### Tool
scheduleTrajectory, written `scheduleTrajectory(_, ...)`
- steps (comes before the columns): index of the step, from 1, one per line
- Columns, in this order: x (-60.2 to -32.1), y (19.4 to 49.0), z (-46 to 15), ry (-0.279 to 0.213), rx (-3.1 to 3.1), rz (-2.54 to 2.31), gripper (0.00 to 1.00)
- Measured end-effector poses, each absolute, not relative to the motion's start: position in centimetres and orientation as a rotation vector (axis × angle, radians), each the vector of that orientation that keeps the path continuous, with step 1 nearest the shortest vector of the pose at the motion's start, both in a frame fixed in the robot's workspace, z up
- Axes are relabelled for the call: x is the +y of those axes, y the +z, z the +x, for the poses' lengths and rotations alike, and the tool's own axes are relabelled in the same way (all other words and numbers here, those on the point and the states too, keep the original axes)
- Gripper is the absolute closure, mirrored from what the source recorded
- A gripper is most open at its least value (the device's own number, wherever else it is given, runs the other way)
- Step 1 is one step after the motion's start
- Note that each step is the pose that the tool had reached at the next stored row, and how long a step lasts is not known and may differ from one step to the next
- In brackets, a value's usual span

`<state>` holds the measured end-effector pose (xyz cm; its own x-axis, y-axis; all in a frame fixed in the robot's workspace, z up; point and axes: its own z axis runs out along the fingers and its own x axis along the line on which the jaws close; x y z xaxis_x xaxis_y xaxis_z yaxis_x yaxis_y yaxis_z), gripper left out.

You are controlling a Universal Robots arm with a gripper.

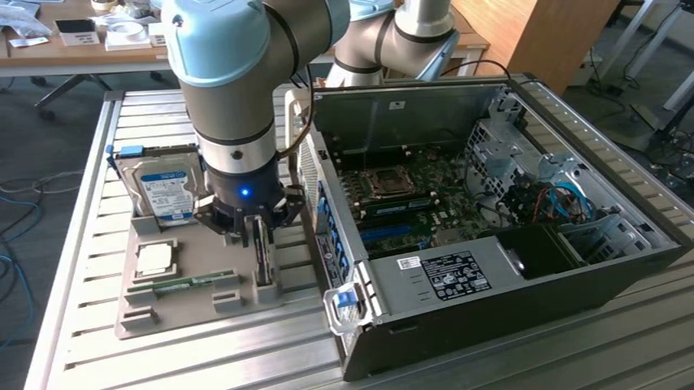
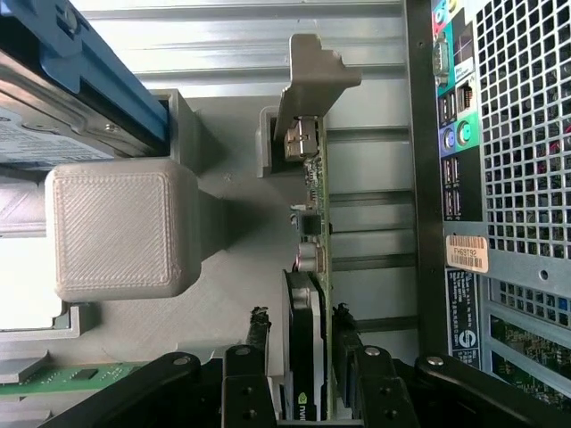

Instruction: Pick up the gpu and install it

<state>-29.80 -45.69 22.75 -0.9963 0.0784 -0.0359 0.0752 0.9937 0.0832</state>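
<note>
Straddling the upright gpu [image 2: 302, 299], the gripper [image 2: 301, 314] stood part open, holding nothing.
Off-centre closing could have tilted the gpu, jamming it in its tray [image 1: 184, 315].

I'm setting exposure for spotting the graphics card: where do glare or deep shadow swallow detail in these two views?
Exterior view: the table slats shine pale, the computer case's lower bay goes nearly black, and the graphics card reads dark against its grey tray. Wrist view: a patch beside the grey block is blown out white, while the graphics card reads dark between the fingers.
</note>
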Motion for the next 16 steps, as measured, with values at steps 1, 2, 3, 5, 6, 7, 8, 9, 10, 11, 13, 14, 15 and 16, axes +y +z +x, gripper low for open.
scheduleTrajectory(1, -45.69, 22.75, -29.80, 0.127, 3.098, 0.119, 0.58)
scheduleTrajectory(2, -45.69, 22.75, -29.80, 0.127, 3.098, 0.119, 0.58)
scheduleTrajectory(3, -45.71, 22.74, -29.80, 0.127, 3.097, 0.120, 0.58)
scheduleTrajectory(5, -45.80, 22.74, -29.80, 0.127, 3.098, 0.119, 0.58)
scheduleTrajectory(6, -45.84, 22.75, -29.80, 0.127, 3.098, 0.119, 0.58)
scheduleTrajectory(7, -45.84, 22.75, -29.80, 0.127, 3.098, 0.120, 0.58)
scheduleTrajectory(8, -45.84, 22.75, -29.80, 0.127, 3.098, 0.120, 0.58)
scheduleTrajectory(9, -45.85, 22.75, -29.80, 0.127, 3.098, 0.120, 0.58)
scheduleTrajectory(10, -45.86, 22.75, -29.79, 0.127, 3.098, 0.119, 0.58)
scheduleTrajectory(11, -45.86, 22.75, -29.79, 0.127, 3.098, 0.119, 0.58)
scheduleTrajectory(13, -45.86, 22.75, -29.79, 0.127, 3.098, 0.119, 0.58)
scheduleTrajectory(14, -45.85, 22.75, -29.80, 0.127, 3.098, 0.119, 0.58)
scheduleTrajectory(15, -45.85, 22.75, -29.79, 0.127, 3.098, 0.119, 0.58)
scheduleTrajectory(16, -45.85, 22.75, -29.80, 0.127, 3.098, 0.119, 0.58)
